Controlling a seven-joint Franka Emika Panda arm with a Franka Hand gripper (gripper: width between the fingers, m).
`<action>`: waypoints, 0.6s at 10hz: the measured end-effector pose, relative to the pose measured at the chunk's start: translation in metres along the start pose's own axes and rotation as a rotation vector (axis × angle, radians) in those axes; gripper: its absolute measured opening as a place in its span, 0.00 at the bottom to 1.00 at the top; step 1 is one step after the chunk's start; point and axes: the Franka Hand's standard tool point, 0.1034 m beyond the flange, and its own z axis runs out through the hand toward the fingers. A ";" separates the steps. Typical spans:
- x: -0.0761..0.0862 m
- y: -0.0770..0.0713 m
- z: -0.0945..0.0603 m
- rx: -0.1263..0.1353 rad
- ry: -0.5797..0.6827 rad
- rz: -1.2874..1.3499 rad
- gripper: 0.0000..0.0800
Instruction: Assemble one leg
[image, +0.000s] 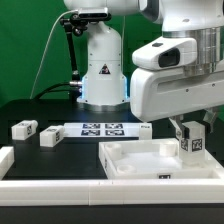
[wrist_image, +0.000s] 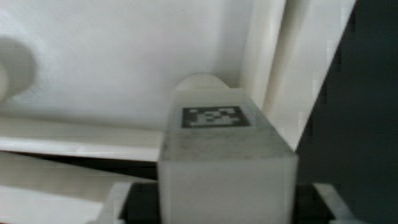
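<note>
My gripper (image: 189, 134) is shut on a leg (image: 190, 146), a small chunky white block with a black-and-white tag on its face. It holds the leg upright over the corner of the wide white square piece (image: 150, 160) on the exterior view's right. Whether the leg touches that piece I cannot tell. In the wrist view the leg (wrist_image: 222, 150) fills the middle between the jaws of the gripper (wrist_image: 226, 208), with the white square piece (wrist_image: 125, 80) behind it. Two more legs (image: 24, 128) (image: 50, 137) lie on the table at the exterior view's left.
The marker board (image: 100, 128) lies in front of the robot base (image: 103, 70). A small white part (image: 145, 127) sits at its right end. A white rail (image: 90, 192) runs along the front edge, and a white block (image: 5, 160) stands at the left.
</note>
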 end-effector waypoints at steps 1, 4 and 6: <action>0.000 -0.001 0.000 0.010 0.005 0.162 0.36; -0.001 0.001 0.002 0.003 0.024 0.607 0.37; -0.001 0.001 0.002 -0.007 0.041 0.875 0.37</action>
